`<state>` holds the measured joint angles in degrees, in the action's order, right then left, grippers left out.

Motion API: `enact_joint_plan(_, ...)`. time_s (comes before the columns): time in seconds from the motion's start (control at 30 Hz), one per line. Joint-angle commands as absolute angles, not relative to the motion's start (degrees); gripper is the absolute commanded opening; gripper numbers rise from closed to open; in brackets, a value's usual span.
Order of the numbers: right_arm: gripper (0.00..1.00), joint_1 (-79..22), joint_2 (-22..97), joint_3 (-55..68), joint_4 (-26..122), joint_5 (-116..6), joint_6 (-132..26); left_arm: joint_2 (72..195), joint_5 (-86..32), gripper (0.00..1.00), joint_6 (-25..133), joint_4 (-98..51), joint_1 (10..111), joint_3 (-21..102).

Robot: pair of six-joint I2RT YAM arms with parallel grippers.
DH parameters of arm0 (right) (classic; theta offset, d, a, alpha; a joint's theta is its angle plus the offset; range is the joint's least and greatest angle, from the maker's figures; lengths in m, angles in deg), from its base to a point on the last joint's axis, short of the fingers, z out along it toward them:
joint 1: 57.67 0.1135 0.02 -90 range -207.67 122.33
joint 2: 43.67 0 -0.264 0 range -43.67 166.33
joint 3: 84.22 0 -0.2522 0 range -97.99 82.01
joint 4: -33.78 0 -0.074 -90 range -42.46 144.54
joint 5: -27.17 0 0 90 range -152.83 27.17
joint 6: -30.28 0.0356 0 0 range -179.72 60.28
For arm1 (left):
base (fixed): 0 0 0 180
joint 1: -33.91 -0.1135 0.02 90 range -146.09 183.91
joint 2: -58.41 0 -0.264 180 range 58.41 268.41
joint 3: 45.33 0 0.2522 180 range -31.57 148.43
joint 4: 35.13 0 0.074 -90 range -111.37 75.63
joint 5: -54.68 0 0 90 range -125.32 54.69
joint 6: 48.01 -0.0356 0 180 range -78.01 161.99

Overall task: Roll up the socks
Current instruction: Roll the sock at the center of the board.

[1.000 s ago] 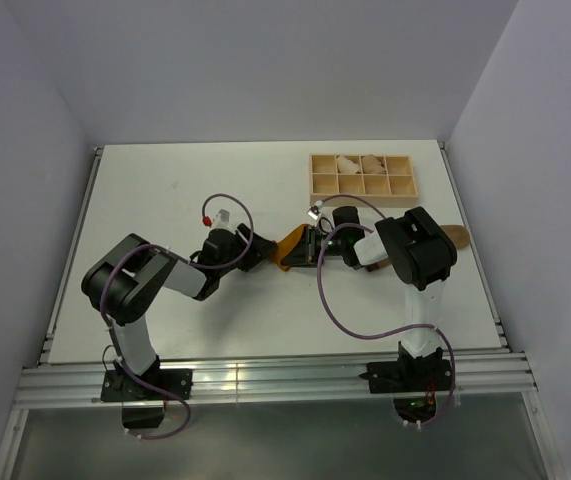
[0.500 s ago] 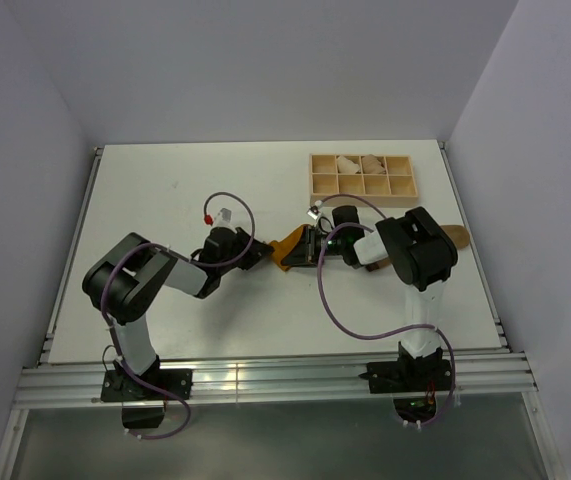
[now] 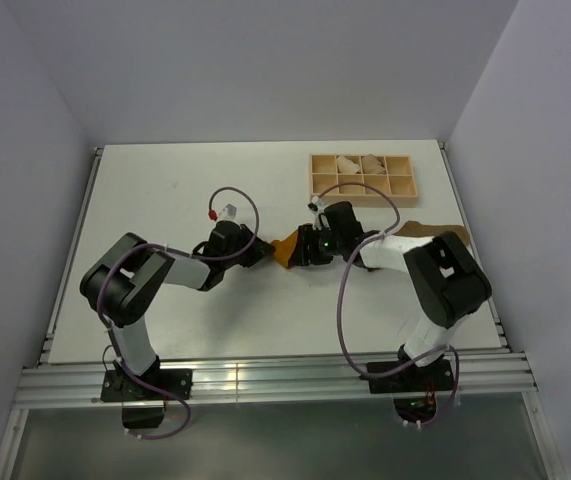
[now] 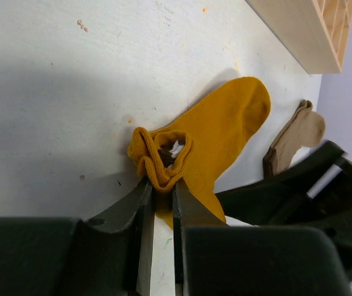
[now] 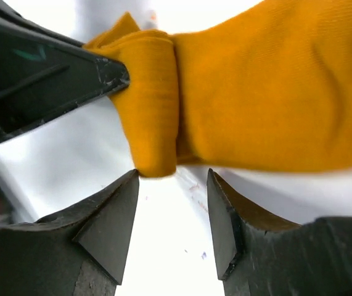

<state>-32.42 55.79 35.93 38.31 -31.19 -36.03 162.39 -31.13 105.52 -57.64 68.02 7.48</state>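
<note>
**Right arm swung closer to the mustard sock**

Your right arm's elbow had swung out toward the right side of the bench (image 3: 165, 190) over the last second. Its right claw (image 3: 307, 245) had slid left, nearer the left claw (image 3: 258, 252). Between them, near the middle of the bench, lay the mustard sock (image 3: 287, 248), its cuff end curled into a loose roll. Your left claw was pinched tight on that roll. The right claw stood with its jaws apart just beside the roll, gripping nothing. The tan sock (image 3: 420, 228) lay flat further right, on the near side of the wooden tray (image 3: 401, 184).

Treat the fabric as light, limp and stretchy: it would likely sag and unroll if you let go. Take hold across the thick rolled part, not the thin toe.
</note>
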Motion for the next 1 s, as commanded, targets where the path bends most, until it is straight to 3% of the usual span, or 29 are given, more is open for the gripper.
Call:
enact_joint_plan(0.0,0.56,-28.1,48.6,33.8,47.1,-49.4,-43.9,160.1,-33.7,0.00,101.9,-50.2,68.5,9.7)
enact_joint_plan(0.2,0.59,-19.3,43.2,33.8,47.7,-63.9,-52.1,158.9,-34.4,0.00,100.2,-44.8,68.8,11.8)
enact_joint_plan(0.6,0.64,-10.5,49.0,31.1,40.8,-69.9,-65.2,158.6,-33.8,0.00,99.4,-41.1,69.0,13.5)
enact_joint_plan(0.97,0.61,-8.1,54.7,31.1,35.2,-74.7,-68.9,158.8,-33.2,0.01,99.5,-41.0,69.0,13.7)
